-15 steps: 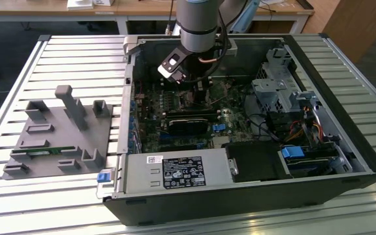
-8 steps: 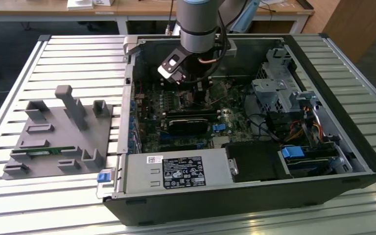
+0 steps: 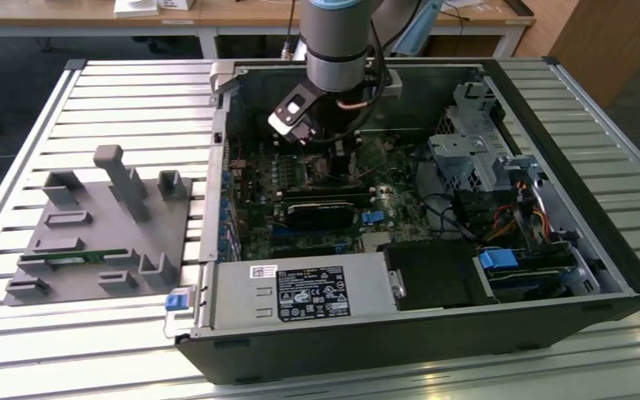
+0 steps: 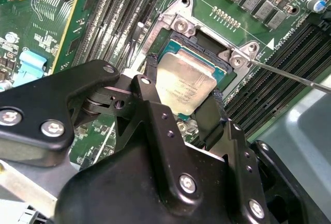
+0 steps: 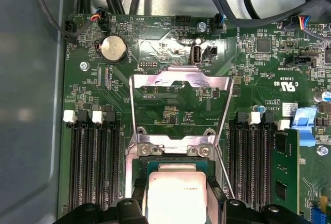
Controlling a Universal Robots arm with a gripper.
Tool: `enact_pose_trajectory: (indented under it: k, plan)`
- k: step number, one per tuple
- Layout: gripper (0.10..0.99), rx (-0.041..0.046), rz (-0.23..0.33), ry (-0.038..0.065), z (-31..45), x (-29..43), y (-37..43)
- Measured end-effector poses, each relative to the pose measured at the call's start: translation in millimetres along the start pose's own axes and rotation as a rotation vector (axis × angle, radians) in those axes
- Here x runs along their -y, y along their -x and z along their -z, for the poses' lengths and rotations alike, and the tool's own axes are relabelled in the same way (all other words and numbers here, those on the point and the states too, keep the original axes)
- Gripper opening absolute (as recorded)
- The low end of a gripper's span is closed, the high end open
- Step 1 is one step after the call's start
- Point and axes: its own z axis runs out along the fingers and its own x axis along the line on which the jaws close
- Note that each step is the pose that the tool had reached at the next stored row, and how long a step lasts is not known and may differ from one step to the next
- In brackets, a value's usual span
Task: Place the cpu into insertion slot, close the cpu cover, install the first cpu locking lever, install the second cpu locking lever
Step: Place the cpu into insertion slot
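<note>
Closest to the lens in the second wrist view is my pincer (image 4: 182,92), its black housing low in the foreground. Its two fingers (image 4: 151,76) are pressed against opposite edges of the cpu (image 4: 186,79). I read that as closed on the chip. The cpu's silvery top faces up and it sits slightly tilted over the insertion slot (image 4: 207,48). I cannot tell whether it is fully seated. A thin locking lever (image 4: 289,76) juts away from the slot's corner post.

In the first wrist view the cpu (image 5: 177,195) is at the near edge of the insertion slot (image 5: 170,158). Beyond it, the cpu cover (image 5: 155,79) stands swung open on the slot's far side, with bare green board showing through its cut-out. Long black memory slots (image 5: 93,172) run on both sides of the socket, and a coin cell (image 5: 114,48) sits farther off on the board.

From the exterior view, the arm (image 3: 337,42) reaches down into the open computer case (image 3: 409,350), which lies on the slatted metal worktop (image 3: 131,100). A grey fixture block (image 3: 97,225) rests well apart on the exterior view's left.
</note>
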Motion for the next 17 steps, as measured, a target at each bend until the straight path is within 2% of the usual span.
enact_pose_trajectory:
  k: [17]
  plan:
    - [0.541, 0.0013, 0.0, 0.0, -1.4, 0.8, -0.1]
